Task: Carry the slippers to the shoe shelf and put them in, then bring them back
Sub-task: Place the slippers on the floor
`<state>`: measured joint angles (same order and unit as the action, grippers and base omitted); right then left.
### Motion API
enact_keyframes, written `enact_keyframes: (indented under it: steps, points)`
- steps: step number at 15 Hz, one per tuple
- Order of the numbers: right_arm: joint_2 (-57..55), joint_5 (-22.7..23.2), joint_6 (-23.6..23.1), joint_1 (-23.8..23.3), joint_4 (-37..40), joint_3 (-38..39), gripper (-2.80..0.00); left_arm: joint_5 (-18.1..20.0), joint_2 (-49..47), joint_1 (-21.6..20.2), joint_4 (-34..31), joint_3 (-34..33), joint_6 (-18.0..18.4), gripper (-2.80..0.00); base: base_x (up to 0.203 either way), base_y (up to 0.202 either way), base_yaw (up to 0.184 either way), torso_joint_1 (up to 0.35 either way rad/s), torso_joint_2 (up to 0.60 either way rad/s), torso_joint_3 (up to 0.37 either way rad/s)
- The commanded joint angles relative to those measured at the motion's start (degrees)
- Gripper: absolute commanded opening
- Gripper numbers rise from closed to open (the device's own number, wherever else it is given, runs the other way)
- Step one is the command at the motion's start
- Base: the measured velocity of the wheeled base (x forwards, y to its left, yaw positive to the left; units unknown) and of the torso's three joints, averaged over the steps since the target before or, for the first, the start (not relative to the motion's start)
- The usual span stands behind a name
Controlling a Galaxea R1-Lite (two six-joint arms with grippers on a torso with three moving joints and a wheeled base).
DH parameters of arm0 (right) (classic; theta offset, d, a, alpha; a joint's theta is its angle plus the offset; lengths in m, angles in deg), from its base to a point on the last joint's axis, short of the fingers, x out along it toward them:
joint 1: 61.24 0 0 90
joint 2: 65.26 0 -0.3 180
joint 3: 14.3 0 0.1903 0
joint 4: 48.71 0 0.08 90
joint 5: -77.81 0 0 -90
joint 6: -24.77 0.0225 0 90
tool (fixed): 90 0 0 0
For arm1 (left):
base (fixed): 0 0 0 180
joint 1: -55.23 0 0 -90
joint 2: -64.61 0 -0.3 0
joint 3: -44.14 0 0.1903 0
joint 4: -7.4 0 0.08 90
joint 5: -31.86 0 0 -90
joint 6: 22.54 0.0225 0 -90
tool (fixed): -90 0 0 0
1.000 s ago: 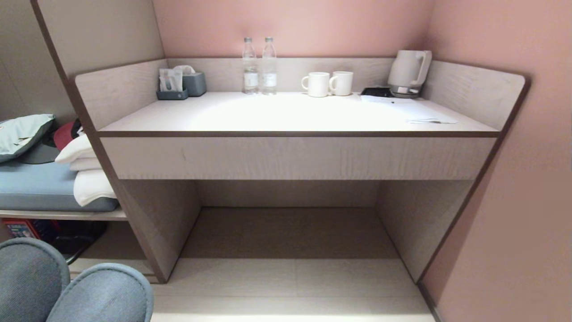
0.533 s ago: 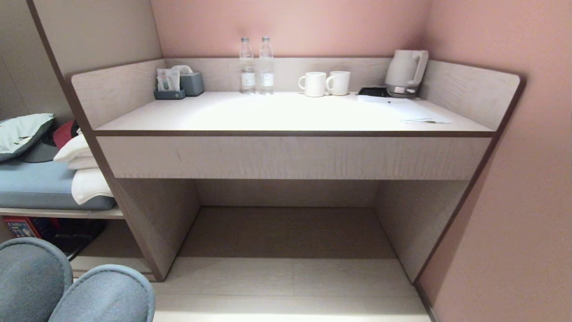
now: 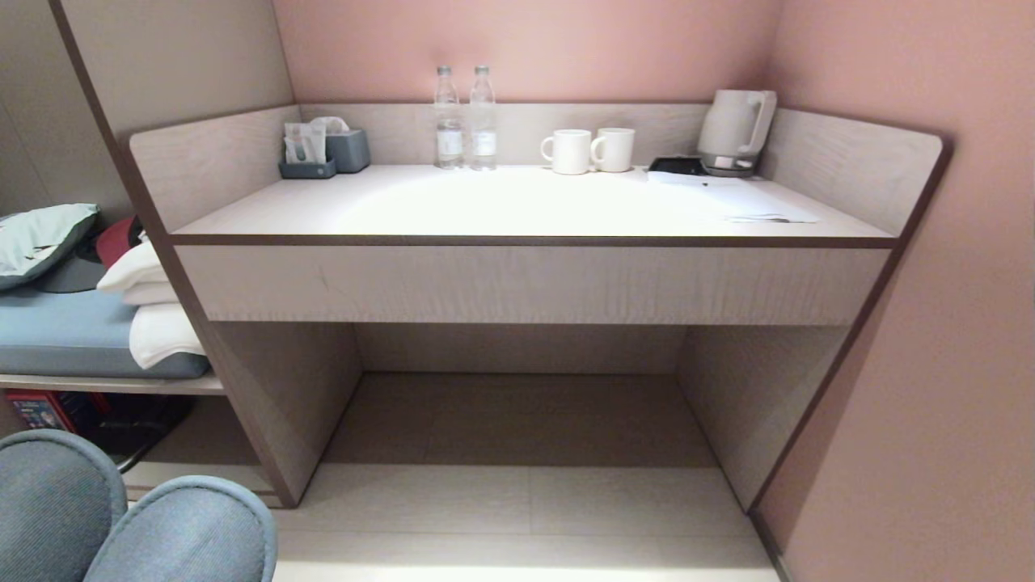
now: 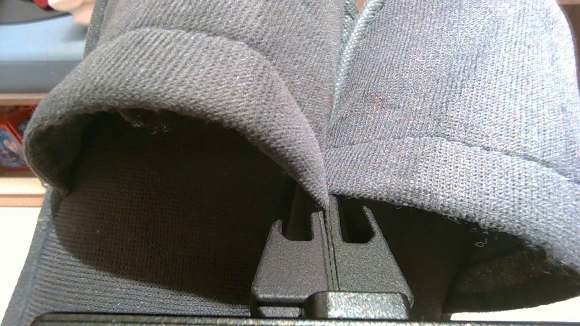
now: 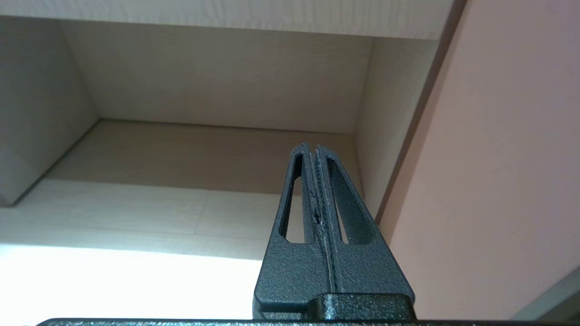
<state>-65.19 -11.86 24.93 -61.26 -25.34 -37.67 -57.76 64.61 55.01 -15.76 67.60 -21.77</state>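
- Head view: slippers (image 3: 137, 517) at lower left corner, toes up, side by side and touching, in front of table (image 3: 534, 283). On the tabletop along the back: tissue box (image 3: 349, 149), two bottles (image 3: 465, 117), two mugs (image 3: 590, 150), kettle (image 3: 734, 132). Wide knee recess (image 3: 517, 404) under the table. At left, bench (image 3: 73, 331) with pillow (image 3: 36, 242) and folded white towels (image 3: 158, 315); low open shelf (image 3: 170, 453) beneath it. Neither hand visible here.
- Left wrist view: left hand (image 4: 327, 203) closed, pinching the slippers (image 4: 317, 90) together where their inner edges meet; one finger inside each opening.
- Right wrist view: right hand (image 5: 312, 149) closed on nothing, fingers pressed flat together, pointing toward the recess (image 5: 217, 108) near the pink wall (image 5: 507, 158).
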Motion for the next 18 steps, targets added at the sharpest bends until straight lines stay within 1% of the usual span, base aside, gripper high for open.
enact_keyframes:
  steps: [1, 18]
  points:
    - [0.0, 0.0, -0.1, -0.1, 0.0, 0.0, -2.8, 0.1, 0.0, 0.0, 0.1, 0.0, 0.1, -2.8, 0.0, 0.0, 0.0, 0.005, 0.0, -0.099]
    - [0.0, 0.0, -0.1, -0.1, 0.0, 0.0, -2.8, 0.1, 0.0, 0.0, 0.1, 0.0, 0.2, -2.8, 0.0, 0.0, 0.0, 0.004, 0.0, -0.19]
